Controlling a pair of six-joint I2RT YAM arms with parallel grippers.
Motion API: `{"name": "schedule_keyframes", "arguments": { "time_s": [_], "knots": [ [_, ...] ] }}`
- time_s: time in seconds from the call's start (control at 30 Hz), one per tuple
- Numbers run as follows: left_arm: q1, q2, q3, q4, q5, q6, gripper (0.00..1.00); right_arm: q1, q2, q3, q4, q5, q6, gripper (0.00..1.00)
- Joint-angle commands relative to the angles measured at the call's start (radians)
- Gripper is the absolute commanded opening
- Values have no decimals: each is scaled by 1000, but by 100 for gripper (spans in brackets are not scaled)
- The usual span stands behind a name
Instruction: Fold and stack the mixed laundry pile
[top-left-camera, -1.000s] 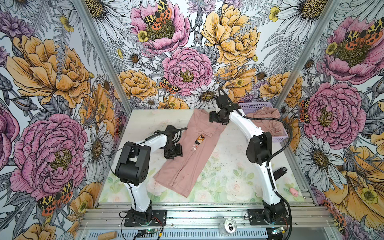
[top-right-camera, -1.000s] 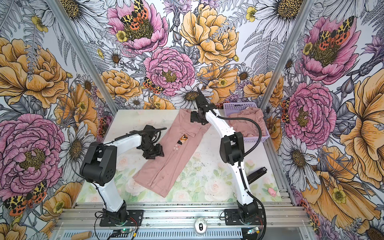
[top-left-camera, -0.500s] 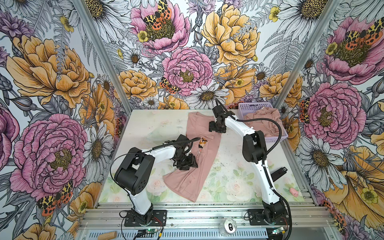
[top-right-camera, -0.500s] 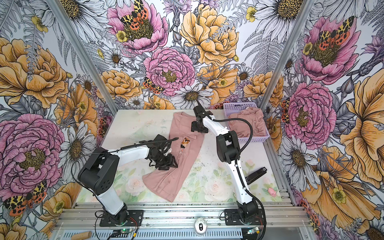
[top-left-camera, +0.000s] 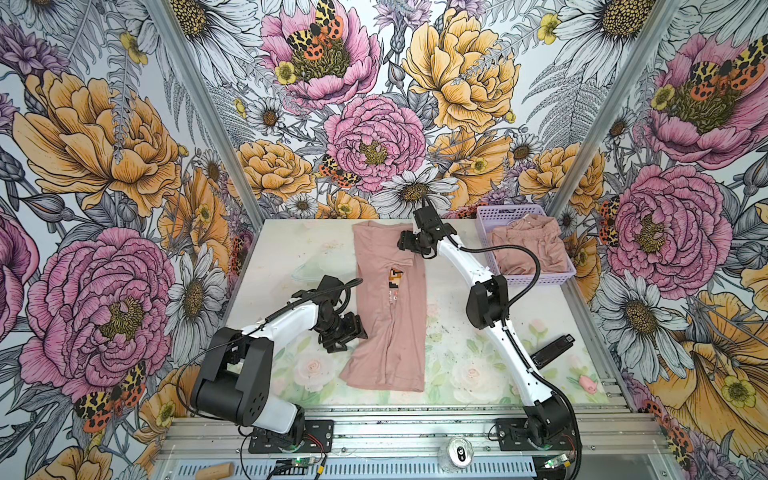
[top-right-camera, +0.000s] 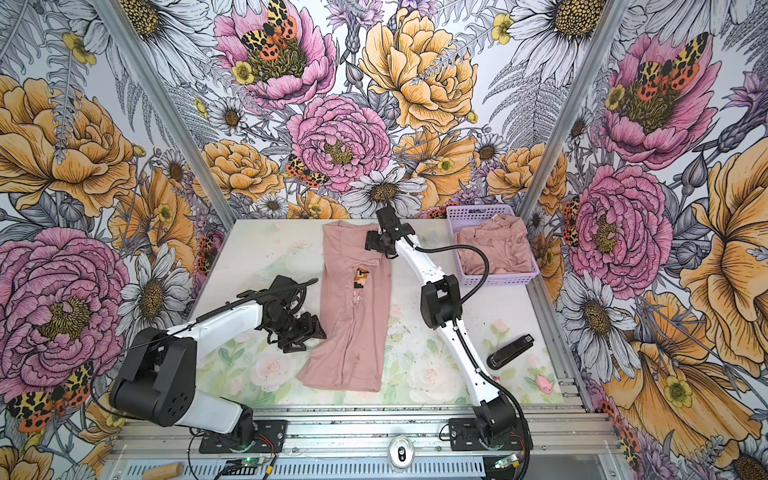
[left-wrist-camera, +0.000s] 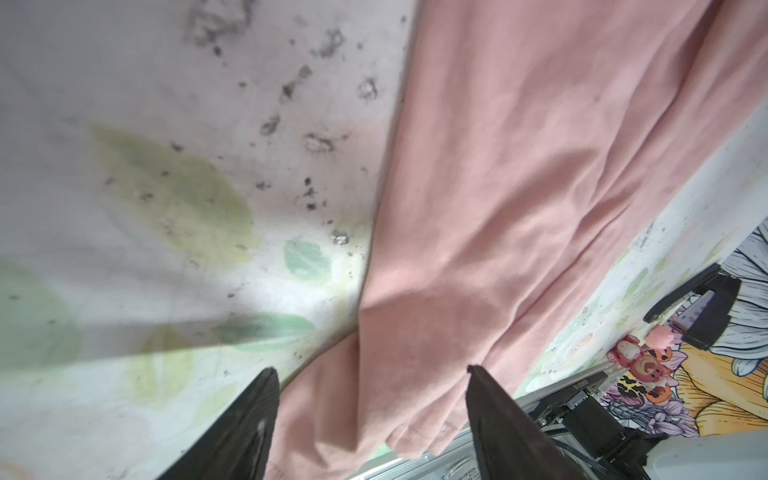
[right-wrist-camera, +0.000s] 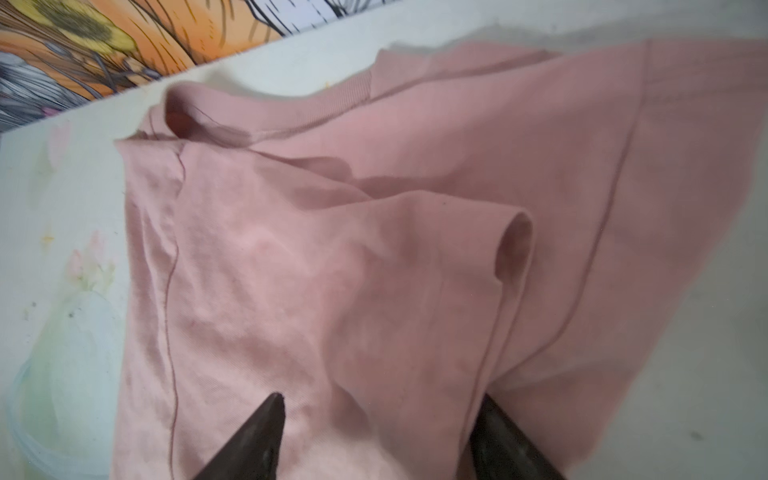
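The pink T-shirt (top-left-camera: 388, 324) lies lengthwise on the desk (top-left-camera: 461, 353), its sides folded in. The left gripper (left-wrist-camera: 370, 372), jaws wide, straddles its left edge. The right gripper (right-wrist-camera: 380, 399), jaws wide, straddles the folded sleeve (right-wrist-camera: 436, 257) near the collar (right-wrist-camera: 291, 112). Pink garments (top-left-camera: 528, 249) fill the basket (top-left-camera: 498, 214).

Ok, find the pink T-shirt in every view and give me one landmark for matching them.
In a top view: the T-shirt lies lengthwise in the middle, between the arms.
In a top view: the T-shirt lies in the same spot.
Left wrist: its cloth covers about half the picture.
Right wrist: its collar end fills most of it.
Landmark: the pixel-art print, in both top views only.
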Motion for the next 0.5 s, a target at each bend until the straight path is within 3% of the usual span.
{"name": "schedule_keyframes", "arguments": {
  "time_s": [0.0,0.17,0.3,0.47],
  "knots": [
    [12,-2,-36,-30,-41,9,74,-33,77,-22,99,-81,91,71],
    [12,-29,-47,-23,-54,38,76,-65,8,-48,135,-140,84,73],
    [1,-74,-50,-22,-70,30,75,-60,-220,-246,136,-129,-11,76],
    [-47,-140,-97,-22,-116,-61,72,-58,-502,-573,116,-123,-28,76]
  ]
}}
